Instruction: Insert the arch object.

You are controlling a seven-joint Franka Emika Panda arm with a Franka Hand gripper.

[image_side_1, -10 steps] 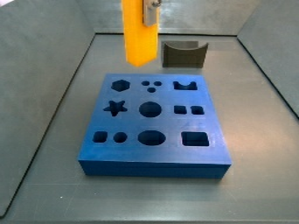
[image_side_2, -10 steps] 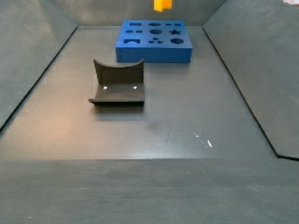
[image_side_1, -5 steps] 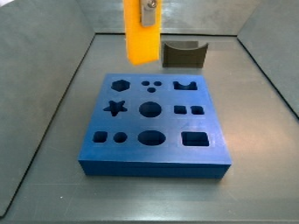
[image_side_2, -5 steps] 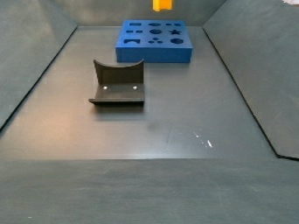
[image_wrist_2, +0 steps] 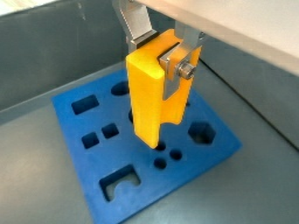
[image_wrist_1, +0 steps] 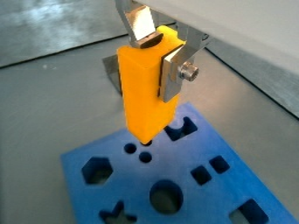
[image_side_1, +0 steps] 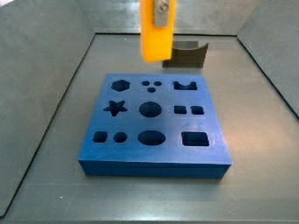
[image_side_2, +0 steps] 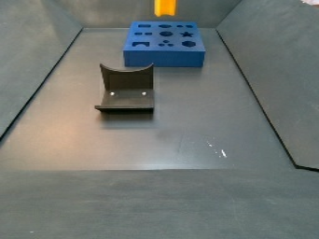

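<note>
My gripper (image_wrist_1: 158, 51) is shut on a long orange bar (image_wrist_1: 146, 96) that hangs upright from the silver fingers; both also show in a wrist view (image_wrist_2: 160, 51). The bar (image_side_1: 158, 39) hovers above the far edge of the blue board (image_side_1: 128, 122), which has several shaped holes, among them an arch-shaped one (image_side_1: 184, 85). In a side view only the bar's lower end (image_side_2: 166, 6) shows above the board (image_side_2: 162, 61). No small dark olive-grey arch object is in view.
The dark fixture (image_side_2: 125, 87), an L-shaped bracket with a curved dip in its upper edge, stands on the grey floor away from the board; it shows behind the board in a side view (image_side_1: 187, 54). Grey walls enclose the floor.
My gripper has carried the orange bar sideways along the board's far edge, toward the fixture, and slightly upward. The board and fixture have not moved.
</note>
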